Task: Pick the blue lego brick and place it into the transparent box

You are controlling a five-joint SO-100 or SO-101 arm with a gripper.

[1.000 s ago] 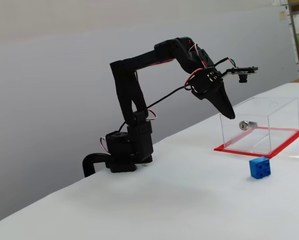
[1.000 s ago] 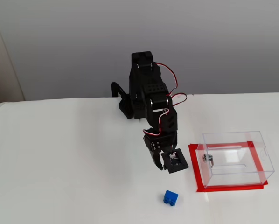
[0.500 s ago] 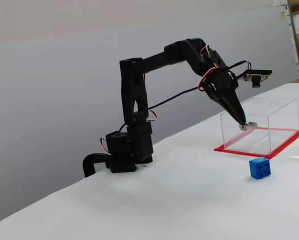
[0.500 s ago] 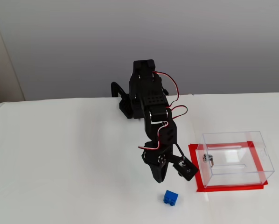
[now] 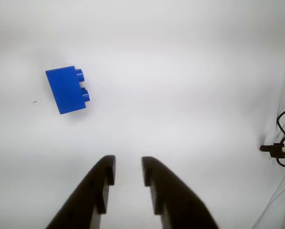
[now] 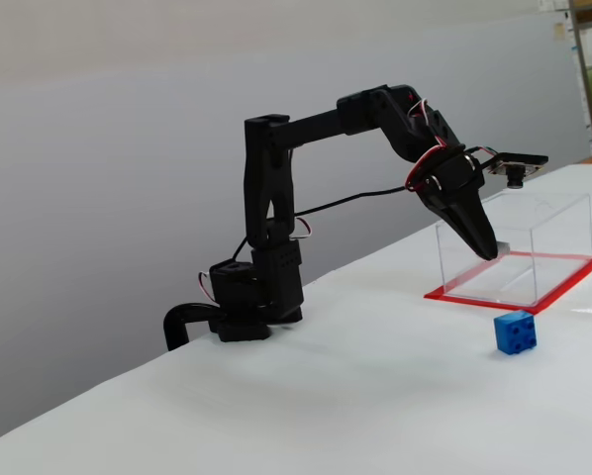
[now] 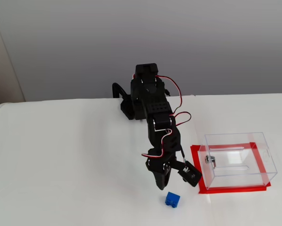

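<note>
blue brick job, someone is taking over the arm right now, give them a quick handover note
Gripper: empty, fingers a little apart, hanging above the table and tilted down toward the blue brick.
Blue brick: lies loose on the table, outside the clear box. In the wrist view it sits up and to the left of the fingertips, not between them.
Clear box: stands on its red base at the right in the higher fixed view, with only the small metal lock piece on its wall; no brick inside.
Done: nothing yet beyond the approach.
Left: line up over the brick, come down, grip it, carry it to the box and drop it in.
</note>
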